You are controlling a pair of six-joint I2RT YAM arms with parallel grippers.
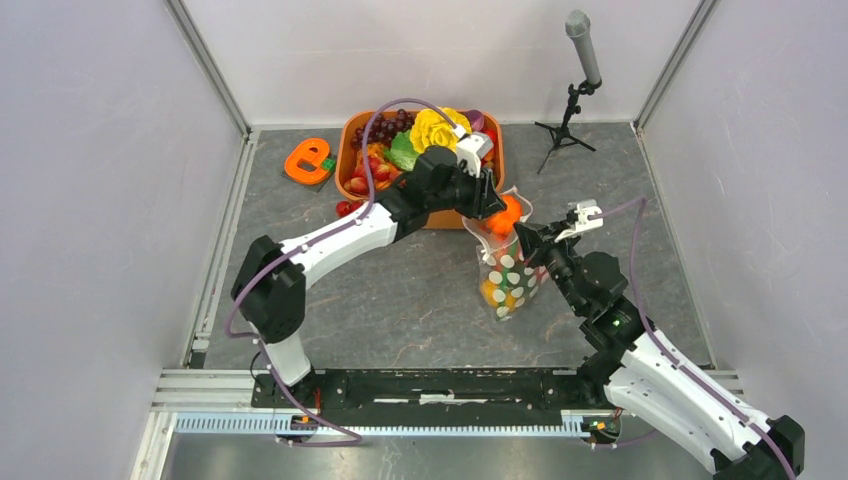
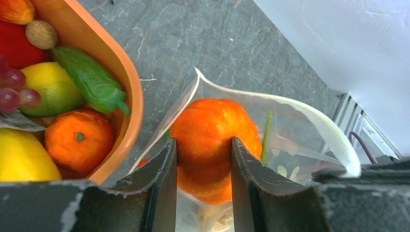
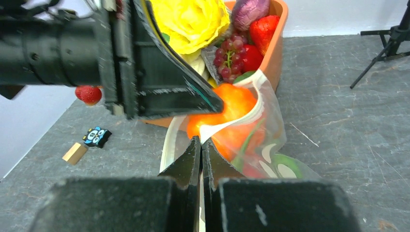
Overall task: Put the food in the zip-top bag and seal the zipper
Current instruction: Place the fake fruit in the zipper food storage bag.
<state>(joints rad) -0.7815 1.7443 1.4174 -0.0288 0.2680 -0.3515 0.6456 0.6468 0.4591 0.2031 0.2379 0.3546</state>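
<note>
Left claw (image 2: 204, 145) grips a glossy orange toy fruit (image 2: 212, 118) in the mouth of a clear polka-dot zip-top bag (image 1: 508, 275).
Right claw (image 3: 200, 143) is pinched shut on the bag's rim, holding it up beside an orange plastic tub (image 2: 131, 87). Best next: hold the mouth steady, sink the fruit below the whitish zipper strip (image 2: 338, 140), then release and lift straight out.

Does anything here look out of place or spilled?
Two small red fruits lie loose on the table, just outside the orange tub instead of in it. Nothing else looks spilled or damaged.
</note>
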